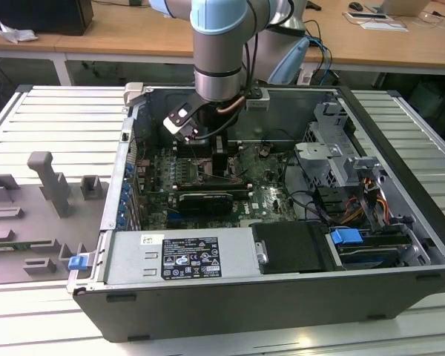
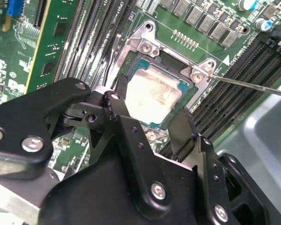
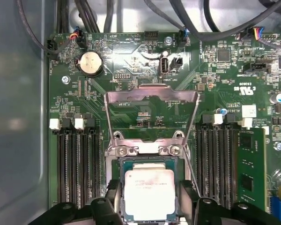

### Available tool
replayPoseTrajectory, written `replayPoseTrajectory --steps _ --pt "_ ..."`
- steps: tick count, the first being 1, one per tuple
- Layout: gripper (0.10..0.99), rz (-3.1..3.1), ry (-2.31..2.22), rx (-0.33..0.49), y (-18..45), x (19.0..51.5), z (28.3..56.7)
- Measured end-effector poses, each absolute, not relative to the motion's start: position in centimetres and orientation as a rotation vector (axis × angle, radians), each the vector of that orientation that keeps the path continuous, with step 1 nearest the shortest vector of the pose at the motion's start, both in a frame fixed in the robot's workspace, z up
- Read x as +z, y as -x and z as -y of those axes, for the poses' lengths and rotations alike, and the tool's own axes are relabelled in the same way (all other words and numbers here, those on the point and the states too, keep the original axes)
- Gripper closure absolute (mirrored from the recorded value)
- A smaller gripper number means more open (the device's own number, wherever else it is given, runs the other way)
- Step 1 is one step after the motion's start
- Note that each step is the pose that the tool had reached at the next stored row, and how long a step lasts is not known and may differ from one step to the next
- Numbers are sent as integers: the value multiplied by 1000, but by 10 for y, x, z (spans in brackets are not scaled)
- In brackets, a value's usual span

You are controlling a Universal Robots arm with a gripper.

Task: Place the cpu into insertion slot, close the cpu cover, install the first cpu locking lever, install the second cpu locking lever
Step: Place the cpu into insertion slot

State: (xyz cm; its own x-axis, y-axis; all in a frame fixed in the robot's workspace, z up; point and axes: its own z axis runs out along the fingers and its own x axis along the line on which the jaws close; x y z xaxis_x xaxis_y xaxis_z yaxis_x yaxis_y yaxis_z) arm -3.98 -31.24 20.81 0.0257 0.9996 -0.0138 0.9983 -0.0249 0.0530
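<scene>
In the exterior view the arm (image 1: 219,52) was seen reaching down into the open computer case (image 1: 282,311), and the gripper (image 1: 221,159) was held low over the motherboard (image 1: 271,200). In the second wrist view the cpu (image 2: 152,93) was found lying within the frame of the insertion slot (image 2: 147,62) with its pale metal face turned up. The black fingers (image 2: 124,126) were spread open on two opposite sides of it, so the chip was judged to be free rather than pinched. A thin locking lever (image 2: 253,86) was seen swung out beside the insertion slot, clear of the chip. In the first wrist view the cpu cover (image 3: 152,95) was shown raised on its hinge at the far side of the insertion slot from the gripper. Rows of memory slots (image 3: 75,173) were ranged on either side of the insertion slot. The chip appeared square to the slot's frame and close to level, though whether it was fully seated could not be told. It was judged that the step would be done well if the chip were kept flat, its edges matched to the frame, and it were let down straight with no sideways slide, since the contacts beneath would be easily bent. Any grip would best be loosened only when the chip rested evenly all round.
</scene>
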Motion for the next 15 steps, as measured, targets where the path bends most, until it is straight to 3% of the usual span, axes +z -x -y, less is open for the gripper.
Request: replayPoseTrajectory --steps 3,4,10,15 --pt "486 -2164 -2220 33 38 210 312" --pt "616 -2165 -2221 30 38 210 312" --pt "976 -2166 -2221 27 37 212 312" --pt "980 -2166 -2221 27 37 214 312"
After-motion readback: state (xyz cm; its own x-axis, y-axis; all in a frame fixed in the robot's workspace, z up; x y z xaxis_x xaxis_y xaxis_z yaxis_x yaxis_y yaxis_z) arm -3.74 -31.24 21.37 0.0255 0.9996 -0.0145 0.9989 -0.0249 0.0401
